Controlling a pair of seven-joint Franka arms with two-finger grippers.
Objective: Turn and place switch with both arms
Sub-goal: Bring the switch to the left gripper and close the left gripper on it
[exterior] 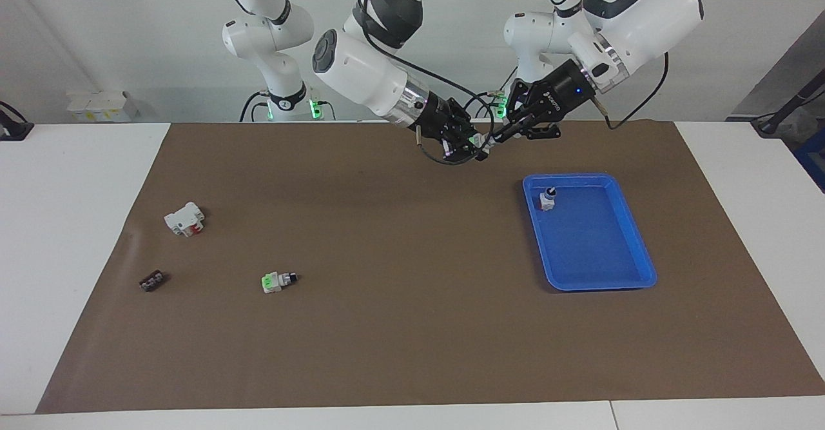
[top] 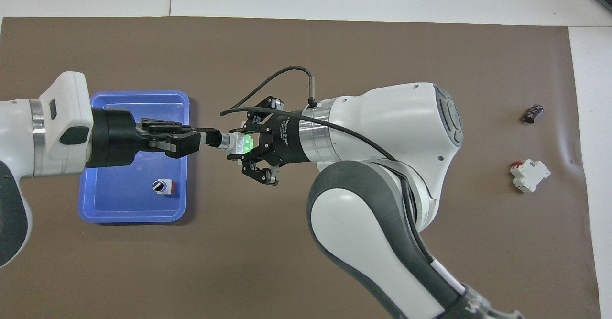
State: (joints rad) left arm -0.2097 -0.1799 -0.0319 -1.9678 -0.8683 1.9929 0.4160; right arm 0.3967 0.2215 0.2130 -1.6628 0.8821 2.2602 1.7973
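Switch (top: 235, 143) held midair between grippers: right gripper (top: 245, 145) clamps body, left gripper (top: 206, 137) apparently pinches knob.

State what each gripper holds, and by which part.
Both hold one switch in the air: the right gripper on its green end, the left gripper on its black knob.

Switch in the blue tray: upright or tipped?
Upright. The switch stands in the blue tray with its black knob on top; overhead view shows the knob face-up.

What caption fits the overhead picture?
Both grippers, left gripper and right gripper, hold one switch in the air beside the blue tray.
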